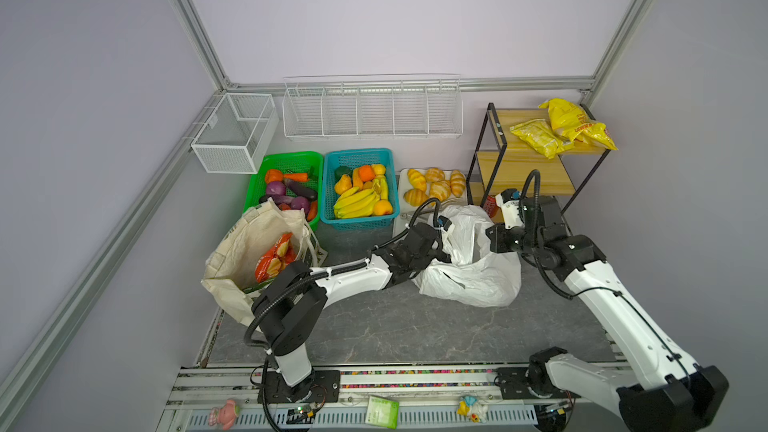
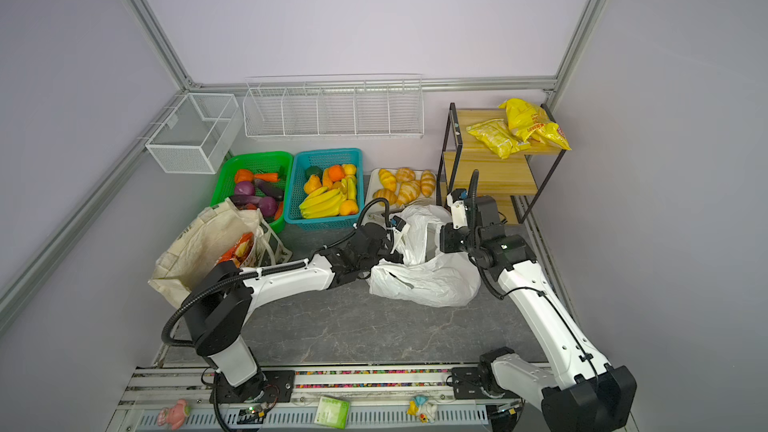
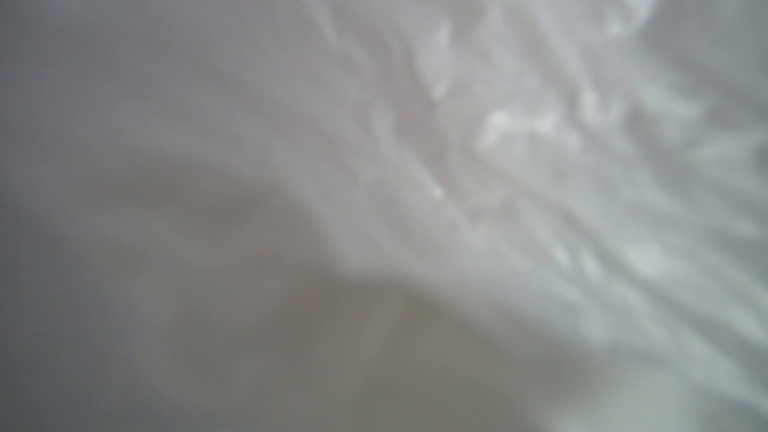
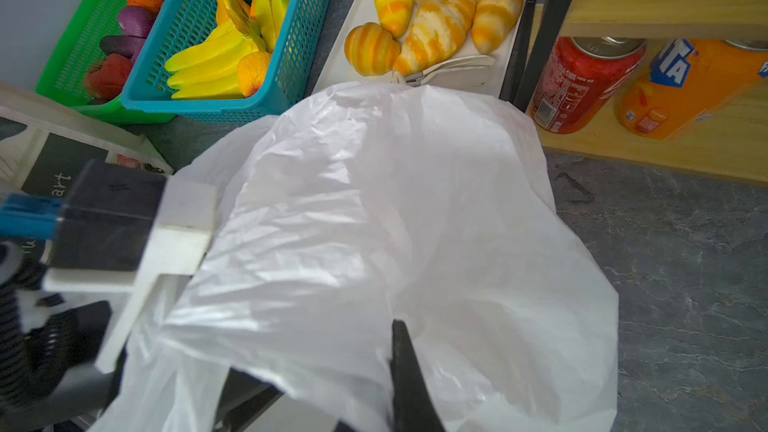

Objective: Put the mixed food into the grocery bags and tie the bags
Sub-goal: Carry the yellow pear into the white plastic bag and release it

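The thin white plastic bag (image 1: 478, 276) (image 2: 436, 280) lies crumpled in the middle of the table, and it fills the left wrist view (image 3: 498, 139) as a blur. My left gripper (image 1: 445, 254) (image 2: 397, 257) reaches into its mouth, and the plastic hides the fingers. At the bag's right rim, my right gripper (image 1: 492, 241) (image 4: 398, 338) is shut on a fold of the plastic (image 4: 374, 222). The cream canvas tote (image 1: 245, 251) (image 2: 195, 243) stands open at the left with a red snack packet (image 1: 276, 257) inside. Orange and yellow toy fruits (image 1: 365, 191) lie in the teal basket (image 1: 328, 184).
A green basket (image 1: 257, 184) of vegetables sits left of the teal one, and a white tray (image 1: 403, 197) of croissants (image 1: 436, 187) sits to its right. A wooden shelf (image 1: 528, 160) holds yellow packets (image 1: 565, 126) above and drink cans (image 4: 582, 81) below. Wire baskets (image 1: 370, 112) hang on the back wall.
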Controlling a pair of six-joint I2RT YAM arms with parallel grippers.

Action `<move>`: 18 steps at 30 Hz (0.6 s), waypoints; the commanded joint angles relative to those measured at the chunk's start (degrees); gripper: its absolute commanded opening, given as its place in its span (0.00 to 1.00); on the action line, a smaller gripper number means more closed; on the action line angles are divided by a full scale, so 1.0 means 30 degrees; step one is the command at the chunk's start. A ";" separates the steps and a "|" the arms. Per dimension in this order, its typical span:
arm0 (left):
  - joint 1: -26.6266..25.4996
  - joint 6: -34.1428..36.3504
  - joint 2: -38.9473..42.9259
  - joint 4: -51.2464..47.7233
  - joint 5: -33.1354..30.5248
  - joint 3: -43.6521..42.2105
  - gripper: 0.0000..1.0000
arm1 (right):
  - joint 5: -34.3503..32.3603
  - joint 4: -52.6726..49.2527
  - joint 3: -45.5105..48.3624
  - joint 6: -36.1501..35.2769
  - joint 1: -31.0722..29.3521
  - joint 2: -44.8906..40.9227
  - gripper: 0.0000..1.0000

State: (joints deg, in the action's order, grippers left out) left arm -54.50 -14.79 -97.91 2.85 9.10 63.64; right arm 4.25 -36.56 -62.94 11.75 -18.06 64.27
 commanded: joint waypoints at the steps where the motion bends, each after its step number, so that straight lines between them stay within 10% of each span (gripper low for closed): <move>1: 0.0431 0.0476 0.1908 -0.0303 0.1025 -0.0632 0.81 | -0.0601 -0.0058 0.0178 -0.0337 0.0105 -0.0095 0.06; 13: 0.3287 0.0004 0.8301 -0.0480 0.6758 -0.4516 0.81 | -0.1028 0.0106 0.0182 -0.0244 0.0265 0.0296 0.06; 18: 0.4179 -0.1130 1.0474 -0.0869 0.3442 -0.5276 0.80 | -0.0935 0.0230 0.0178 -0.0172 0.0272 0.0432 0.06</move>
State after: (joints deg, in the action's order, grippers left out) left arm -43.38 -15.73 -69.71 0.84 24.29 48.93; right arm 1.50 -36.53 -62.94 11.57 -17.65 65.19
